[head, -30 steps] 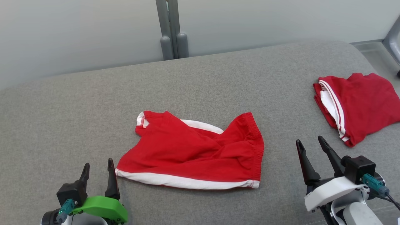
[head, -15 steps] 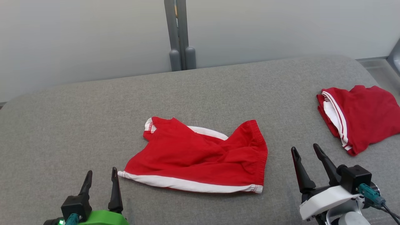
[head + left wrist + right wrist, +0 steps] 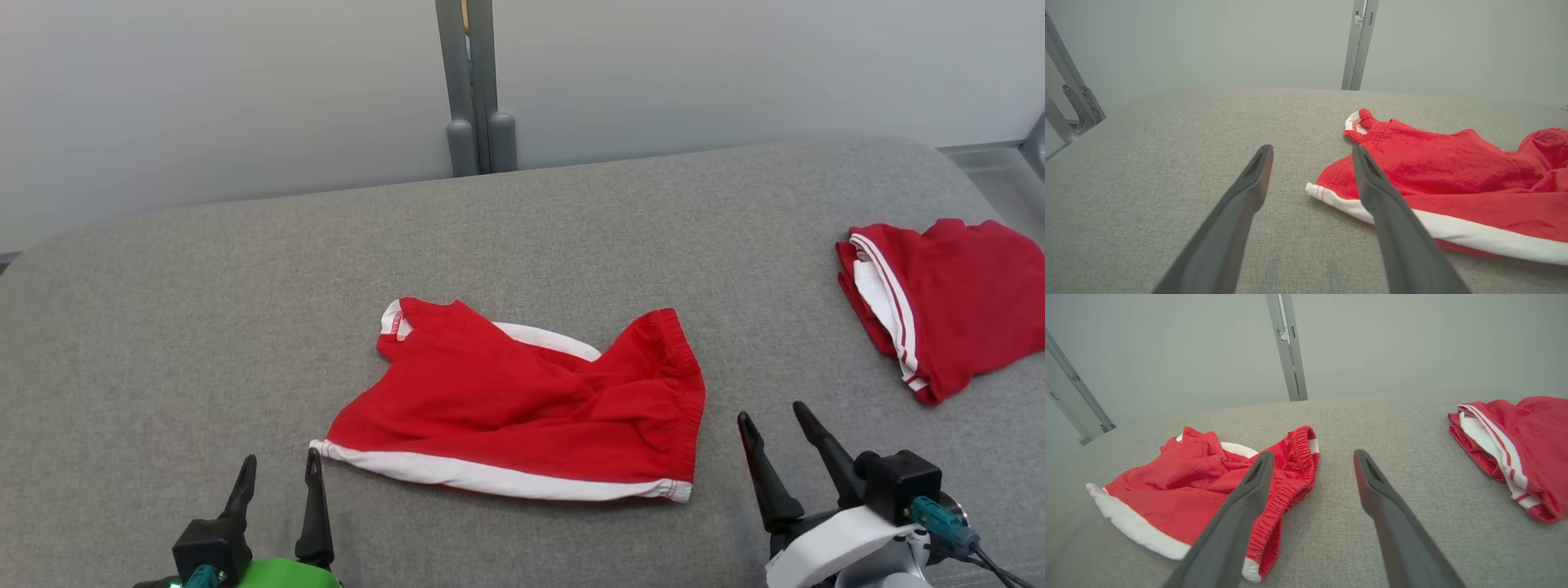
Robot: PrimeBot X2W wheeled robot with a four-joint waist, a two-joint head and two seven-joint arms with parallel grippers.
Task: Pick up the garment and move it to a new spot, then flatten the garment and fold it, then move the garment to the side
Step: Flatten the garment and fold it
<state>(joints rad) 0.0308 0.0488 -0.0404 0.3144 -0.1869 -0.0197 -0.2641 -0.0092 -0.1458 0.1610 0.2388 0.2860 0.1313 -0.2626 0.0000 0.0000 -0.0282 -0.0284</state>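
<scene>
A red garment (image 3: 522, 404) with white trim, a pair of shorts, lies crumpled in the middle of the grey padded surface (image 3: 204, 310); it also shows in the left wrist view (image 3: 1453, 179) and the right wrist view (image 3: 1208, 482). My left gripper (image 3: 277, 475) is open at the lower left, just left of the garment's white-hemmed corner, holding nothing. My right gripper (image 3: 775, 423) is open at the lower right, a short way right of the elastic waistband, also holding nothing.
A second red garment (image 3: 947, 302) with white stripes lies folded at the right edge of the surface (image 3: 1515, 453). A grey metal post (image 3: 478, 90) stands behind the surface against a pale wall. The surface's far edge curves down at both back corners.
The head camera has shifted, so the whole scene sits lower and more to the right. Both grippers show lower in the picture. The garments lie as before.
</scene>
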